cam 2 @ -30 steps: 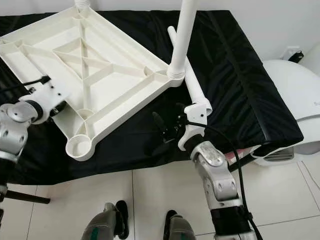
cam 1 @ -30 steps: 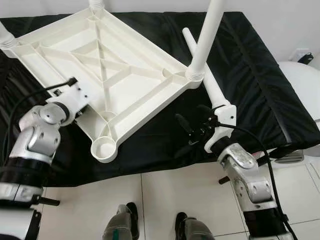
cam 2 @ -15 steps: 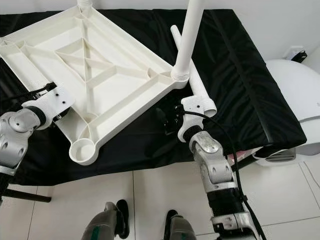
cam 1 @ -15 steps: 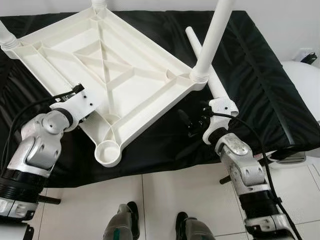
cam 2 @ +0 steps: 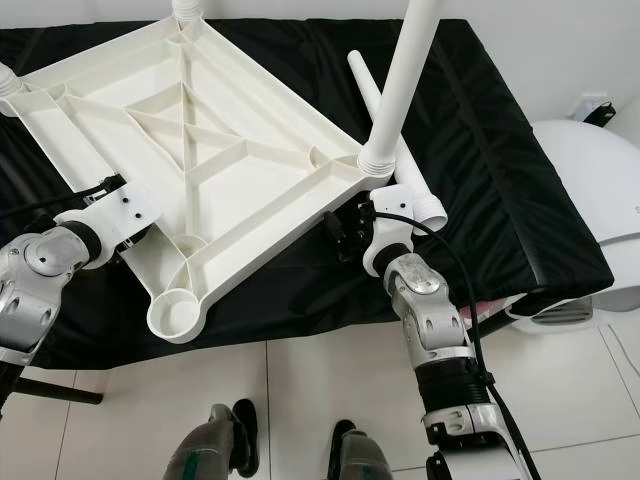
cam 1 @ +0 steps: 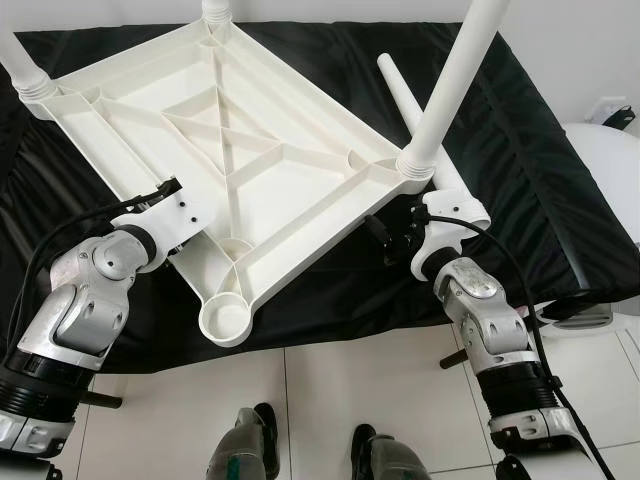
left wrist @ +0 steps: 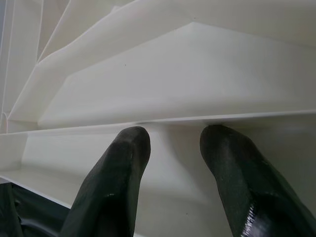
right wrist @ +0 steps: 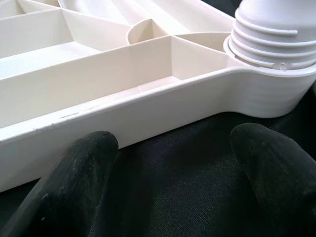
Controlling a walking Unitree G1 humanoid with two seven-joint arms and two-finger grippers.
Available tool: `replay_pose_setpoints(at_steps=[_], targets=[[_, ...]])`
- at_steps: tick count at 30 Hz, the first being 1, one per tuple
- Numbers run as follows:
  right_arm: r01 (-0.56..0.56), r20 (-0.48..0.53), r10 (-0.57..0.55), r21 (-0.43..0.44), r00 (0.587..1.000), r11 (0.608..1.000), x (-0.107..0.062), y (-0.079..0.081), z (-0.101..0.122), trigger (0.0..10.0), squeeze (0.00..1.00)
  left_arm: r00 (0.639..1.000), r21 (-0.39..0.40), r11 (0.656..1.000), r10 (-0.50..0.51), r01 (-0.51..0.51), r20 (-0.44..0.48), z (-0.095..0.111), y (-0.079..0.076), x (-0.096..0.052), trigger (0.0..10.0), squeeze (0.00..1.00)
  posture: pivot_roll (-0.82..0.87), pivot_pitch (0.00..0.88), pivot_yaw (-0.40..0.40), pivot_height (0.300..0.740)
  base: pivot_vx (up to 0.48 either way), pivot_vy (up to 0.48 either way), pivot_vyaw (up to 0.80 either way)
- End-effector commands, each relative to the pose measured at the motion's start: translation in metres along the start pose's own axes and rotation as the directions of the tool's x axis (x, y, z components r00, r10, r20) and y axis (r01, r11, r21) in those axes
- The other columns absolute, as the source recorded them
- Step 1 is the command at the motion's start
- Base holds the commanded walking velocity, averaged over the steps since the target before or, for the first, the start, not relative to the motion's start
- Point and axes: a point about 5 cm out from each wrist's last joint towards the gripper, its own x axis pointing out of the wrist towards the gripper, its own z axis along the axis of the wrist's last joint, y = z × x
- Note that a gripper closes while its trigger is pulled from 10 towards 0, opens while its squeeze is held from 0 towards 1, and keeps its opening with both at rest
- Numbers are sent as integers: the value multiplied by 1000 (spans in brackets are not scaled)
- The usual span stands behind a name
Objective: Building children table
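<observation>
The white children's table top [cam 1: 250, 150] lies upside down on a black cloth [cam 1: 520, 180]. Three white legs stand screwed into its corners; the nearest one [cam 1: 455, 80] rises at the right corner. The near corner socket [cam 1: 228, 318] holds nothing. A loose leg [cam 1: 405, 100] lies on the cloth behind the right corner. My left gripper [left wrist: 173, 143] is open, its fingers against the top's ribbed underside at the near left edge [cam 1: 185, 235]. My right gripper [right wrist: 173, 143] is open, low on the cloth just before the rim by the right corner [cam 1: 385, 235].
A white rounded appliance [cam 1: 610, 160] stands to the right of the black surface. White floor tiles [cam 1: 330, 400] lie in front, with my feet [cam 1: 245, 450] on them. The cloth's front edge [cam 1: 340, 335] runs just below the empty socket.
My right gripper has moved from beside the loose leg in to the table top's right corner. My left gripper has come further onto the near left edge. The camera has shifted a little.
</observation>
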Motion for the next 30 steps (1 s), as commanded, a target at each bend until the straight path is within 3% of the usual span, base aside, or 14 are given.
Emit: replay_pose_setpoints(at_steps=[1, 11, 16, 26, 30], targets=[[-58, 35, 58, 16, 998, 998, 4, 8, 2, 10000, 0, 968, 19, 969, -246, 245, 49, 10, -25, -1, 10000, 0, 16, 259, -8, 740, 0, 0, 0], [-100, 65, 97, 35, 993, 994, 19, 14, 3, 10000, 0, 977, -13, 977, -211, 212, 39, 14, -20, -4, 10000, 0, 23, 289, -12, 740, 0, 0, 0], [-109, 89, 105, 41, 991, 993, 37, 15, 11, 10000, 0, 978, -40, 978, -203, 205, 48, 21, -20, -8, 10000, 0, 34, 312, -18, 740, 0, 0, 0], [-137, 93, 134, 32, 987, 990, 46, 18, 15, 10000, 0, 977, -37, 977, -206, 208, 60, 26, -21, -13, 10000, 0, 50, 332, -41, 740, 0, 0, 0], [-174, 76, 171, 39, 982, 984, 61, 27, 17, 10000, 0, 980, -46, 980, -194, 196, 47, 25, -20, -20, 10000, 0, 68, 349, -63, 740, 0, 0, 0]])
